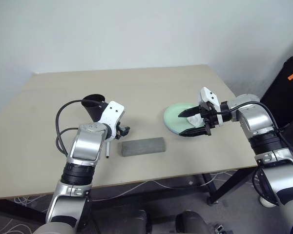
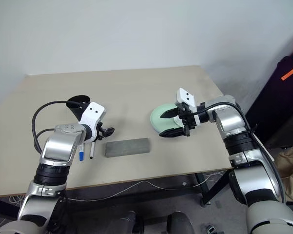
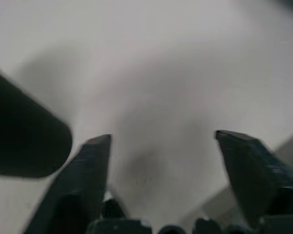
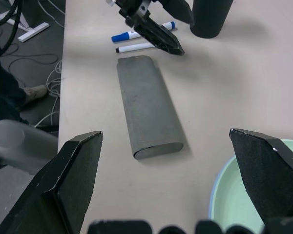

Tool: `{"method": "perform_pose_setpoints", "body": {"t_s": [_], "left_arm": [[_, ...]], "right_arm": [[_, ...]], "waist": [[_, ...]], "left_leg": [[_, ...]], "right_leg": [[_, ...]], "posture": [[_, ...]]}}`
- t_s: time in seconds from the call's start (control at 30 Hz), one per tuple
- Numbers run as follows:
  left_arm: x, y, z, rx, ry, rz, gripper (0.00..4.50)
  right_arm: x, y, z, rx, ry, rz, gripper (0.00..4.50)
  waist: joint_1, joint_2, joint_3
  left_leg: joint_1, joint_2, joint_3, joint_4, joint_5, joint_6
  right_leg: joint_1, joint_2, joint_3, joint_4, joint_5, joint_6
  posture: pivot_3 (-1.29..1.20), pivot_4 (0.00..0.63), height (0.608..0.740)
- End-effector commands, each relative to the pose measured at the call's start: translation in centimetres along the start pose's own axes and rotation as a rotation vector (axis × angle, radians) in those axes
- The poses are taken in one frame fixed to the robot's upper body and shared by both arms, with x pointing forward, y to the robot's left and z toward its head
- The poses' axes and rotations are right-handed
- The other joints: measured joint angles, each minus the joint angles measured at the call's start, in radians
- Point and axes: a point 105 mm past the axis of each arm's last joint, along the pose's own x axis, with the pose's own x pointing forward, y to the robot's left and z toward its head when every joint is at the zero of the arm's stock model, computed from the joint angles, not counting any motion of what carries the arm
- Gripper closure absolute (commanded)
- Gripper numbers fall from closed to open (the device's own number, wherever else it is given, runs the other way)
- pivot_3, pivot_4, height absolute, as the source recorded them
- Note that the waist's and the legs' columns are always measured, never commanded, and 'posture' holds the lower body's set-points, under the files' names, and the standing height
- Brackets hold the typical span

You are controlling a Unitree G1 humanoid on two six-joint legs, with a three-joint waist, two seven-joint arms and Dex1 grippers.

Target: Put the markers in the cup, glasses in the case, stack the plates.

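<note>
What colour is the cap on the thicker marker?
Blue, clearest in the right wrist view.

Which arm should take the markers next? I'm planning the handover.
Probably the left: its open tool hovers just beside the markers and the cup, while the right tool is over the plates.

White wall [image 1: 136, 29], beige table [image 1: 151, 87], cabled floor [image 1: 151, 195]

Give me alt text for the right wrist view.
A closed grey case lies on the beige table. Beyond it lie two markers, beside the black cup. A mint green plate sits under one black finger.
</note>
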Motion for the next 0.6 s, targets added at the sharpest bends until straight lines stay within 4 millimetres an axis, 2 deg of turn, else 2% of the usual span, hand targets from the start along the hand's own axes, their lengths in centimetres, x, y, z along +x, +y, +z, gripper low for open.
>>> {"method": "perform_pose_setpoints", "body": {"t_s": [0.03,0.3,0.43,0.6], "left_arm": [[-1.0,1.8,0.4,-0.063,-0.015,0.122,0.32],[-0.8,2.6,-2.3,-0.159,0.107,0.207,0.32],[-0.7,2.6,-2.6,-0.200,0.157,0.228,0.32],[-0.6,2.9,-1.9,-0.237,0.239,0.255,0.32]], "right_arm": [[-0.4,-0.2,1.5,-0.048,-0.007,-0.002,0.00],[-0.3,-0.3,1.4,-0.045,-0.007,0.002,0.00],[-0.2,-0.1,1.3,-0.043,-0.008,0.006,0.00],[-0.1,-0.2,1.3,-0.042,-0.011,0.005,0.00]], "waist": [[0.000,0.000,0.000],[0.001,0.000,0.000],[0.002,-0.001,0.000],[0.002,-0.002,0.000]], "left_leg": [[0.000,0.000,0.000,0.000,0.000,0.000],[0.001,0.000,0.000,0.000,0.000,0.000],[0.001,0.000,0.000,0.000,0.000,0.000],[0.001,0.000,0.000,0.000,0.000,0.000]], "right_leg": [[0.000,0.000,0.000,0.000,0.000,0.000],[0.000,0.000,0.000,0.000,0.000,0.000],[0.000,-0.001,0.001,0.000,0.000,0.000],[0.000,-0.001,0.000,0.000,0.000,0.000]], "posture": [[0.00,0.000,0.739],[0.00,0.000,0.739],[0.00,0.000,0.739],[0.00,0.000,0.739]]}}
